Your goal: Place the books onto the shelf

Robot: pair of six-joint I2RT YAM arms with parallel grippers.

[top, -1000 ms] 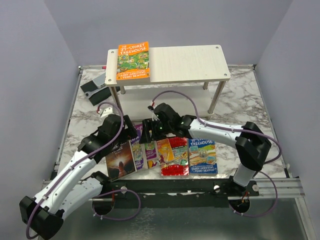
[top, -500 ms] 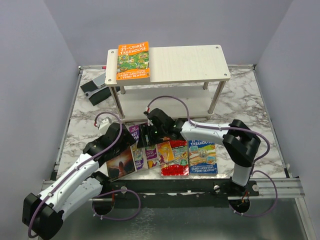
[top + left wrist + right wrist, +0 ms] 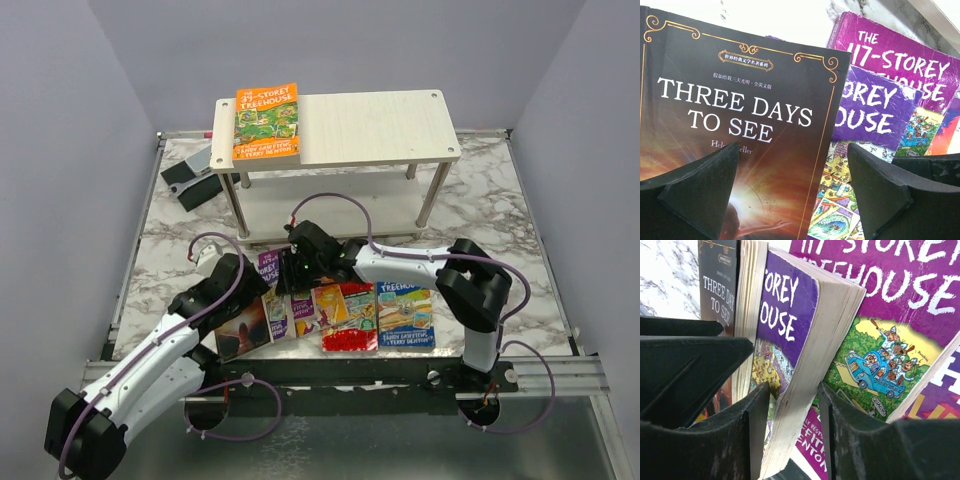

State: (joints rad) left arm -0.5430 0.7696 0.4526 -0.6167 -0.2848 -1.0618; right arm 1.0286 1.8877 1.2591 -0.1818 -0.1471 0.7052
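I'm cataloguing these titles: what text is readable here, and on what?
"THREE DAYS TO SEE": dark book.
"THE 117-STOREY": rear purple book.
"OREY", "OUSE": front purple book, cut off.
"STOREY TREEHOUSE": orange book on the shelf.
Chinese lines and author names: small or partly hidden, but readable.

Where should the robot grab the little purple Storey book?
The purple Storey book is probably best taken by its long page edge, from above. That edge is tipped up and thin, so the right gripper can put one finger on each side.
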